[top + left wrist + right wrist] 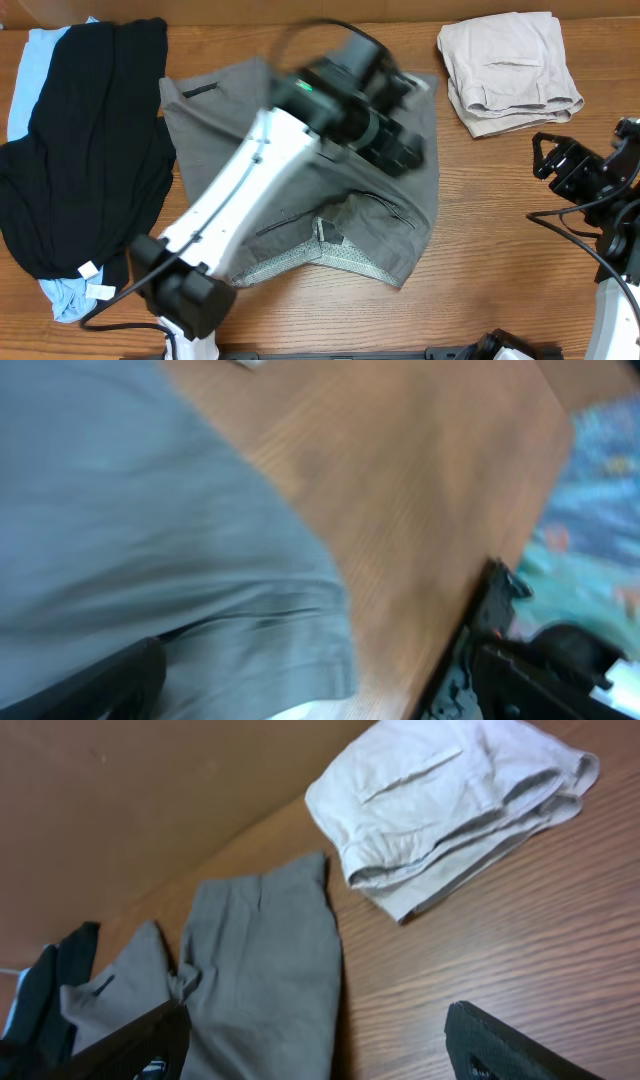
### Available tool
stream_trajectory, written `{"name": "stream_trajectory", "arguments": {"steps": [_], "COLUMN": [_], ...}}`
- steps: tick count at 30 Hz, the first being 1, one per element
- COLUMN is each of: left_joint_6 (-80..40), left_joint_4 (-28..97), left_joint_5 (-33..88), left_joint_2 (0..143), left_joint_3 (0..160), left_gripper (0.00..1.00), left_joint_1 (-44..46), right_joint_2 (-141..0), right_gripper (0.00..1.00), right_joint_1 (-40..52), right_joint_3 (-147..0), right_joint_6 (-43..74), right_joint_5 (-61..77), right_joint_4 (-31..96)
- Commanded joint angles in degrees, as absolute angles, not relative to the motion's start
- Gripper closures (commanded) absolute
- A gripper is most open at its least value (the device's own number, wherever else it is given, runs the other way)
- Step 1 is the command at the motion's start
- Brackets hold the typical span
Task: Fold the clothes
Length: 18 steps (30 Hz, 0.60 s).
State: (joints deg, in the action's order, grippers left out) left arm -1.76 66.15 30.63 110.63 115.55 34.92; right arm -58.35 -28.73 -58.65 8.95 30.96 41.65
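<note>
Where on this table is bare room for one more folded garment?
The wooden table is bare right of the grey-olive cotton shorts, below the folded beige shorts, and along the front edge. The left side is crowded by the black garment over a light-blue garment.

No word, brand or number can be read in any of the views. Two small white tags (94, 279) hang at the lower edge of the black garment (95, 140), near the front left corner of the table (500, 250). They are too small to show any letters, and the left wrist view is blurred.
</note>
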Motion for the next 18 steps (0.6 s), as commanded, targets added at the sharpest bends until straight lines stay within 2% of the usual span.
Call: {"name": "stream_trajectory", "arguments": {"steps": [1, 9, 13, 18], "left_joint_6": [-1.89, -1.72, -2.2, -5.34], "left_joint_4": [78.02, 96.86, 96.82, 96.79], "left_joint_5": [26.26, 20.78, 18.81, 12.43], "left_joint_2": [110.13, 109.91, 108.27, 105.84], "left_joint_3": [123.31, 124.55, 120.53, 111.26], "left_gripper": [0.0, 0.0, 0.01, 0.01], "left_joint_1": [26.48, 16.03, 16.45, 18.06], "right_joint_2": [-57.49, -59.53, -62.19, -64.71], "right_gripper": [0.16, 0.24, 0.27, 0.27], "right_joint_1": [-26.2, -16.56, -11.94, -7.97], "right_joint_3": [-60.51, -60.01, -59.46, -57.28], "right_joint_6": [6.44, 5.98, 6.52, 11.57], "right_joint_5": [34.83, 33.04, 30.5, 28.32], "right_joint_4": [46.5, 63.02, 68.25, 68.47]}}
